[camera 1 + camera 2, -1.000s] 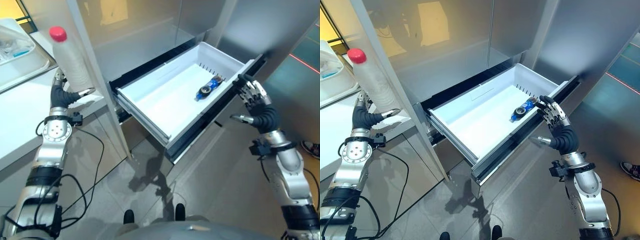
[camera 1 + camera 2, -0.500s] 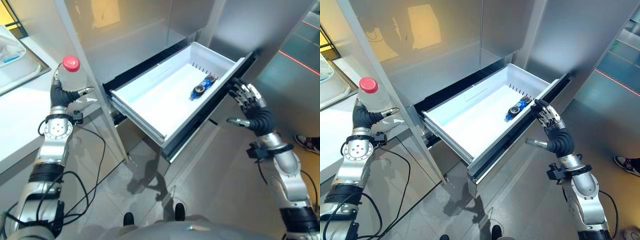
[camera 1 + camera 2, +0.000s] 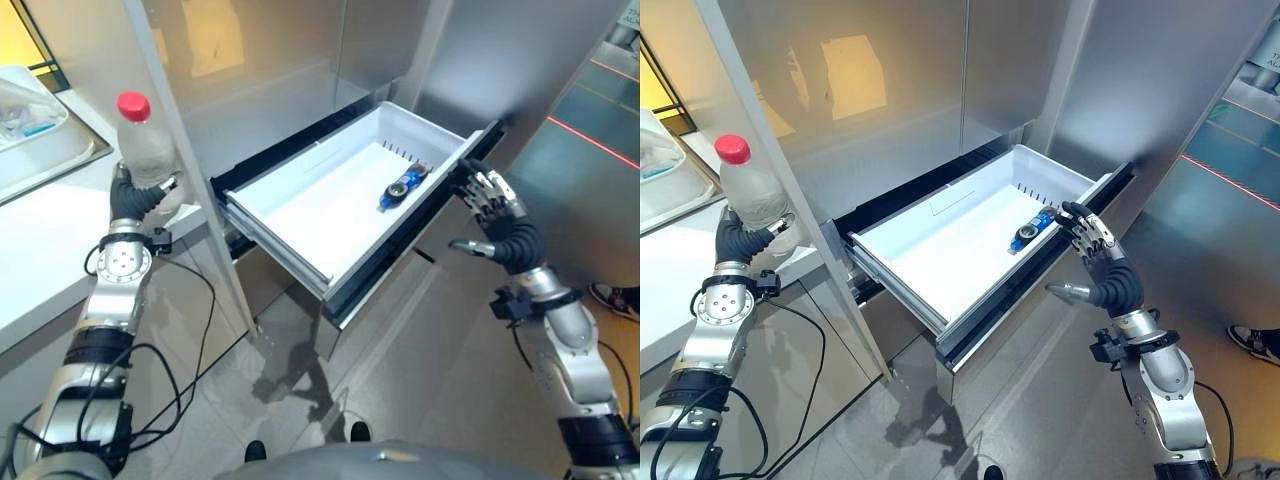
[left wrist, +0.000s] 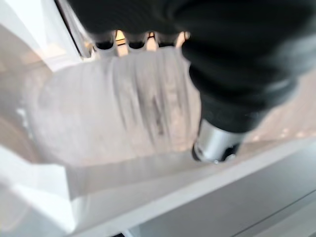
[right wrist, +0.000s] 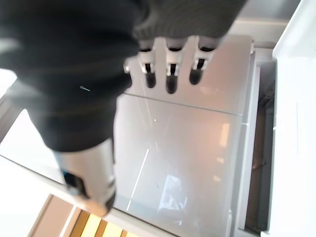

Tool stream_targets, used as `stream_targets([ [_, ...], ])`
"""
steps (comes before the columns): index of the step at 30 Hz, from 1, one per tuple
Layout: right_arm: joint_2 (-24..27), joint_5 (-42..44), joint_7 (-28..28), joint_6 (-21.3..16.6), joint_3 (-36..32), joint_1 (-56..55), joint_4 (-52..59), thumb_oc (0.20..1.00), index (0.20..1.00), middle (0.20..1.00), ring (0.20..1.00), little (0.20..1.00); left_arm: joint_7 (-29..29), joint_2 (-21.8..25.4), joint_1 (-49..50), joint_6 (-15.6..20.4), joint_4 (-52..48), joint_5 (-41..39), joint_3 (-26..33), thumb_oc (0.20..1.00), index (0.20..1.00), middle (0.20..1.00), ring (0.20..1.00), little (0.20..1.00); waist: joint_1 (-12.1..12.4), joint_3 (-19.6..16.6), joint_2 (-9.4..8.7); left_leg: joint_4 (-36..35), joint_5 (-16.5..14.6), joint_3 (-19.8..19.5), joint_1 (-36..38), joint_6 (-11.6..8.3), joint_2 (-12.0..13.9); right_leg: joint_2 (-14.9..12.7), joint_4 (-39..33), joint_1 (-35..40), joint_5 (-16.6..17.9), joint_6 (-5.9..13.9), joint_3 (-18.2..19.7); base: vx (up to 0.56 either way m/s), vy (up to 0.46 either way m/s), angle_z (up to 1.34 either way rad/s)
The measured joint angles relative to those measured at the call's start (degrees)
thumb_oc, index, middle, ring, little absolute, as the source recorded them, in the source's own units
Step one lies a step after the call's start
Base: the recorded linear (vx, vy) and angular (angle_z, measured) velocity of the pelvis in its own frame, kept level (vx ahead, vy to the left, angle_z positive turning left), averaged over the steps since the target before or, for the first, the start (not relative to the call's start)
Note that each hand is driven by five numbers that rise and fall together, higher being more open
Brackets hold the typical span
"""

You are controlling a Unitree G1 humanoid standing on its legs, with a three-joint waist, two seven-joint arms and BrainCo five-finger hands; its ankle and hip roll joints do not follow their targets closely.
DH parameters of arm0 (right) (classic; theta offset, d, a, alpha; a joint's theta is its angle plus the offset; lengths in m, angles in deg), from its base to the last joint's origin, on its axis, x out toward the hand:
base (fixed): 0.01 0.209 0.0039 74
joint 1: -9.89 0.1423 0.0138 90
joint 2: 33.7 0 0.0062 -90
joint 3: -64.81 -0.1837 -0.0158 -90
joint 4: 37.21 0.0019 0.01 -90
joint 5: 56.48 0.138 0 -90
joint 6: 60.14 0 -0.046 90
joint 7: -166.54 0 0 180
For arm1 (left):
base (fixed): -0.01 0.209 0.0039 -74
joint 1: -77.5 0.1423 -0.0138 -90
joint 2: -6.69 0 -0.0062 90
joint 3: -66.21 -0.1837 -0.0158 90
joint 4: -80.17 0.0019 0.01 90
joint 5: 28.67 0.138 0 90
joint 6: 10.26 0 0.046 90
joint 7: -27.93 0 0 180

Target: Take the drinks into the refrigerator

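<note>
Left robot hand (image 3: 135,195) wrapped round clear bottle (image 3: 147,150) with red cap, standing on counter, not yet in fridge. Right robot hand (image 3: 492,205) spread wide, holds nothing, just by front edge of white drawer (image 3: 300,205). Drawer pulled out. Small blue drink (image 3: 403,184) lies inside near far end. One drink in, one left.

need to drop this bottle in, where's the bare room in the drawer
Most of the white drawer floor is bare, from its near corner back to the blue can. That can lies at the far end, next to the right hand. The left hand grips the bottle.
</note>
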Motion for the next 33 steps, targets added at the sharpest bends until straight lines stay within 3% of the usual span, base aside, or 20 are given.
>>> stream_targets([
  [15, 0.22, 0.0, -1.56, 0.08, 1.2, 0.6, 0.01, 1.0, 1.0, 1.0, 1.0, 1.0, 3.42, -0.92, 1.32, -0.15, 0.11, -0.98, -0.42, 0.2, 0.2, 0.2, 0.2, 0.2, 0.25, -0.05, 0.77, 0.01, 0.1, -0.13, 1.57, 0.13, 0.03, -0.01, -0.01, 1.66, 0.07, -0.04, -0.03, -0.03, -0.002, 0.0],
  [19, 0.61, 0.0, -1.57, 0.16, 1.25, 0.72, 0.01, 1.0, 1.0, 1.0, 1.0, 1.0, 5.89, -0.96, 3.37, -0.19, -1.71, -5.34, -0.48, 0.2, 0.2, 0.2, 0.2, 0.2, 0.26, 0.22, 1.36, 0.01, 0.1, -0.28, 2.05, 0.13, 0.03, -0.03, -0.01, 2.25, 0.06, -0.03, -0.19, -0.06, 0.008, 0.02],
  [25, 2.72, 0.0, -2.32, 1.5, 0.96, 1.04, 0.0, 1.0, 1.0, 1.0, 1.0, 1.0, 12.75, -0.83, 13.99, -0.23, -14.74, -12.09, -0.27, 0.2, 0.2, 0.2, 0.2, 0.2, 1.03, 0.52, 1.84, 0.02, 0.11, -0.45, 2.16, 0.14, 0.06, -0.01, -0.01, 2.4, 0.07, -0.03, -0.5, -0.04, 0.026, 0.0],
  [33, 2.77, 0.0, -2.83, 2.33, 0.55, 1.07, -0.04, 1.0, 1.0, 1.0, 1.0, 1.0, 18.86, -0.79, 19.76, -0.06, -25.25, -20.37, 0.45, 0.2, 0.2, 0.2, 0.2, 0.2, 1.95, 1.08, 2.49, -0.23, -0.13, -0.63, 2.94, 0.37, 0.06, -0.06, -0.02, 3.22, -0.01, 0.0, -0.62, -0.03, 0.031, 0.01],
])
